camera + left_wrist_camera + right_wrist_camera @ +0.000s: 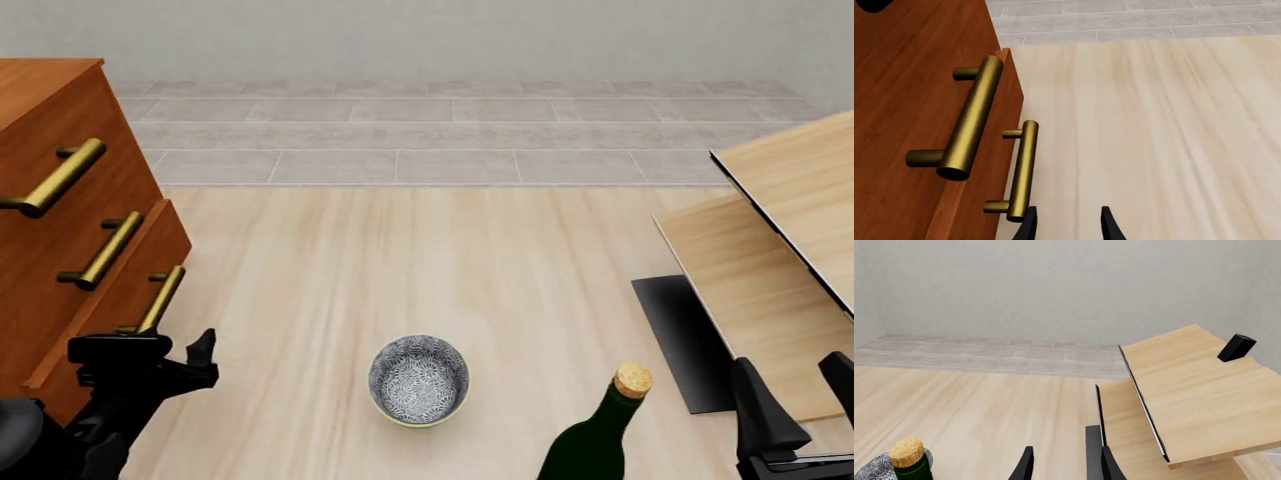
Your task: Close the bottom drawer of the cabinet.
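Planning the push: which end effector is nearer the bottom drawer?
Left. The left end effector sits just before the bottom drawer, beside its handle; the right end effector is far across the table.

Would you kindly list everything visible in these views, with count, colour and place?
cabinet: one, reddish-brown, far left.
bottom drawer: one, reddish-brown, lowest, sticking out.
brass handles: three, on the drawer fronts.
bowl: one, patterned blue-white, centre front.
bottle: one, dark green, corked, right of the bowl.
pale wood panels: two, right side.
black mat: one, beneath the panels.
left gripper: black, open, near the bottom drawer.
right gripper: black, open, lower right.
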Controlling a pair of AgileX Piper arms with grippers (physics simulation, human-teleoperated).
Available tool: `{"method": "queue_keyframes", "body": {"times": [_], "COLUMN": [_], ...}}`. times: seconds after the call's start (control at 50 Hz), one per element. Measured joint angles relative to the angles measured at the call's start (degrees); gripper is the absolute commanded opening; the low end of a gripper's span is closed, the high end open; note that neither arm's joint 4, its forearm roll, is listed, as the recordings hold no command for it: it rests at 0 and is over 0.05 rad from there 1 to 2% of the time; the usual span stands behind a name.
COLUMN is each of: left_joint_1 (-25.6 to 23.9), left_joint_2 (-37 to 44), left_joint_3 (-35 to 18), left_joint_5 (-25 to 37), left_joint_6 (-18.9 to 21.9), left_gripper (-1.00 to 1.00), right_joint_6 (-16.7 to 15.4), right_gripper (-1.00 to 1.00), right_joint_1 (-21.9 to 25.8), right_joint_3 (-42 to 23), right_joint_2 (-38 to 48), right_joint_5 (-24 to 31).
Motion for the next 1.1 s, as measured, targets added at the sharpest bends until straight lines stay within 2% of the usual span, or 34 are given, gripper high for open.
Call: {"method": "queue_keyframes", "body": {"times": [1.1], "left_joint_1": [4.13], "left_joint_2": [0.84], "left_joint_3": [-0.76], "left_joint_5": [0.03], "left_joint_6": [3.43], "left_gripper": [1.00], "right_joint_6": [0.16], "right_gripper": [1.00], "right_joint_1": [-0.17], "right_joint_3": [0.01], "right_joint_2": [0.03], "right_joint_5": [-0.01]}}
